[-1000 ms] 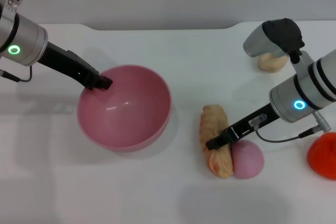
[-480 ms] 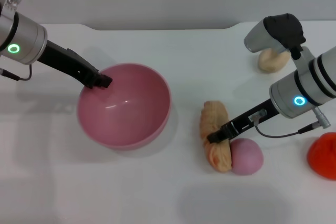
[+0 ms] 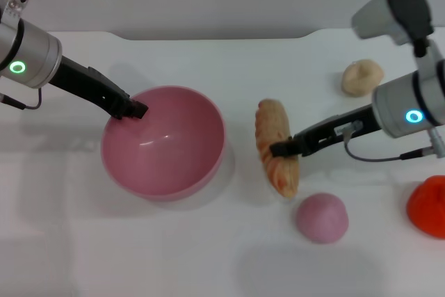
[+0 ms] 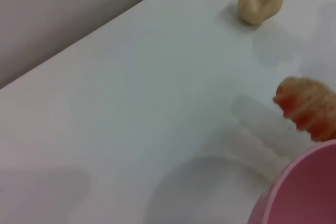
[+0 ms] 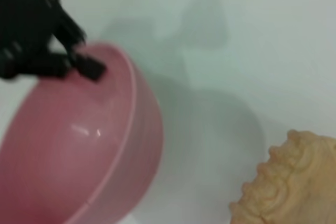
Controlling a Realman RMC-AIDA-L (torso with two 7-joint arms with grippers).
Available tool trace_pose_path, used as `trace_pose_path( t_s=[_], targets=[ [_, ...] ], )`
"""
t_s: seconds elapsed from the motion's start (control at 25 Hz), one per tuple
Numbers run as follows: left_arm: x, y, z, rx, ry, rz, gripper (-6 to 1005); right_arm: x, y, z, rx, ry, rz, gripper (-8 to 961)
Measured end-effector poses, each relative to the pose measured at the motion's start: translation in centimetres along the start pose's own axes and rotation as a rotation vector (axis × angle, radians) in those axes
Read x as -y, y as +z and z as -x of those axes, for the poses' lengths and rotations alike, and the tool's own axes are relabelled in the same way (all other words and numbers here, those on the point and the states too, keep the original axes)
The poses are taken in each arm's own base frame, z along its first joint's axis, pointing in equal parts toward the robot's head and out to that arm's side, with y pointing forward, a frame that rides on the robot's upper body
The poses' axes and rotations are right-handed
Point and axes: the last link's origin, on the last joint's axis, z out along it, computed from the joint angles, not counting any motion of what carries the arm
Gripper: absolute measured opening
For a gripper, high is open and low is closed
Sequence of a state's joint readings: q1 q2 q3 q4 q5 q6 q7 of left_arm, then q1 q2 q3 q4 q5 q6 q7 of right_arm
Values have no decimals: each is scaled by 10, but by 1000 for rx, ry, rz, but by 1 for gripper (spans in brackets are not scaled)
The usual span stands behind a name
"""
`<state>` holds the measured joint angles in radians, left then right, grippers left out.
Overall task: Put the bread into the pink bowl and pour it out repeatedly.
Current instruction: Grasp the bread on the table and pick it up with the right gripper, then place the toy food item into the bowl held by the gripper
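The pink bowl stands on the white table left of centre, empty. My left gripper is shut on its far-left rim; it also shows in the right wrist view on the bowl. My right gripper is shut on the bread, an orange-ridged loaf held across its middle, just right of the bowl and apparently lifted off the table. The bread also shows in the left wrist view beyond the bowl's rim, and close up in the right wrist view.
A small solid pink dome lies in front of the bread. A beige knotted lump sits at the back right, also in the left wrist view. An orange-red object is at the right edge.
My right gripper has carried the bread away from the pink dome, back and left toward the bowl. The dome has shifted slightly toward the front. The left gripper and bowl have not moved.
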<state>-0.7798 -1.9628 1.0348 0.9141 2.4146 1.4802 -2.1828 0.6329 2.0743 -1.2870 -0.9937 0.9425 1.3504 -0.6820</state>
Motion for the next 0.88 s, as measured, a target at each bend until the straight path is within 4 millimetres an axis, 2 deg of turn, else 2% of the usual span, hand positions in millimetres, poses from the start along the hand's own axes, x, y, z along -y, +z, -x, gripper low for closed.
trace_pose_path(
  t_s=[0.28,0.48,0.72,0.8,0.88],
  targets=[
    [0,0,0,2,-1,-1,43,-5,-20,4,74,-35,-8,190],
    [-2,1,-2,1,4,4,43,-17,-53,25,219,-120,-47,185],
    [-9,8,-4,0,1,27,43,-82,-102,55,475,-368,48,174],
    [-10,9,-4,0,0,29,43,-98,-105,57,512,-430,109,171],
    [-11,11,-4,0,-2,35,43,-107,-98,57,509,-463,169,168]
  ],
)
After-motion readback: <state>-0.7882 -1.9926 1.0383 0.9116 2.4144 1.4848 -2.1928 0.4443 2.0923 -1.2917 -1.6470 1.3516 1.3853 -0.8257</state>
